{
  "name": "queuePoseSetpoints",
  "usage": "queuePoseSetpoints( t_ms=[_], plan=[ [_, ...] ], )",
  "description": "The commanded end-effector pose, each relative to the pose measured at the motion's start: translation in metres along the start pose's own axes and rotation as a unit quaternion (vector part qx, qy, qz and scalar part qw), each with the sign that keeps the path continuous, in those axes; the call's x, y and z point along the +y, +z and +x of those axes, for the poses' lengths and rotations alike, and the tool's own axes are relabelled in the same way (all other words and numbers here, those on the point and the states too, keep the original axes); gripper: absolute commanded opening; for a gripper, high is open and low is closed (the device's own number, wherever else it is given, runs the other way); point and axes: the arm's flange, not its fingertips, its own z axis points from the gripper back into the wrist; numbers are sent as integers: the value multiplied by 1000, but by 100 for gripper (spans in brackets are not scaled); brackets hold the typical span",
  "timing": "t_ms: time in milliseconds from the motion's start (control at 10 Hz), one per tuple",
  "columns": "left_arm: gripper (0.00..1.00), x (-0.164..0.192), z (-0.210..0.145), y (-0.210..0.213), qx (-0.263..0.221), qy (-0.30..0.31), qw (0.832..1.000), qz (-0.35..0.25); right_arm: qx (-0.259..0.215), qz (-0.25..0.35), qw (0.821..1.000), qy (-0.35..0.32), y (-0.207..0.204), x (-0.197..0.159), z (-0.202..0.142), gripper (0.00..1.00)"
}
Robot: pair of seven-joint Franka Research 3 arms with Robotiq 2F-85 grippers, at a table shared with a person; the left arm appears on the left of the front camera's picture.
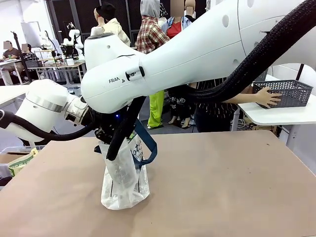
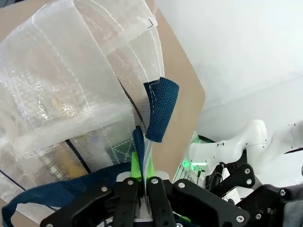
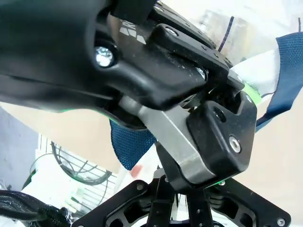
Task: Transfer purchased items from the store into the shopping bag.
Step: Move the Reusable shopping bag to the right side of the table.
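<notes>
The shopping bag (image 1: 123,183), translucent and crinkly, stands upright on the brown table (image 1: 222,187) with a navy handle (image 1: 149,148) hanging at its side. My left gripper (image 1: 102,133) sits at the bag's top. In the left wrist view it (image 2: 143,182) is shut on the bag's rim (image 2: 61,94), beside a navy handle (image 2: 161,109). My right gripper (image 3: 177,208) is shut too, pinching the whitish bag edge (image 3: 158,165) right beneath the left gripper's black body. The right arm crosses the front view from the right. The purchased items are partly in view.
At the far right a person's hand (image 1: 268,97) rests on a dark grey mesh basket (image 1: 289,92) on a white side table (image 1: 286,114). A greenish box (image 1: 19,163) lies at the left edge. The brown tabletop right of the bag is bare.
</notes>
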Motion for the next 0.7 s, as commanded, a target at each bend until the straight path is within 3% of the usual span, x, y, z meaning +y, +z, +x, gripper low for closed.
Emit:
queuePoseSetpoints(
  t_ms=[0,100,600],
  plan=[
    [0,7,1,-5,15,10,1000,14,-29,14,999,-22,5,-3,-8,0],
    [0,6,1,-5,15,11,1000,14,-28,17,999,-25,8,-4,-12,0],
    [0,7,0,-4,17,12,1000,11,-62,16,997,-47,47,-24,-47,97]
  ],
)
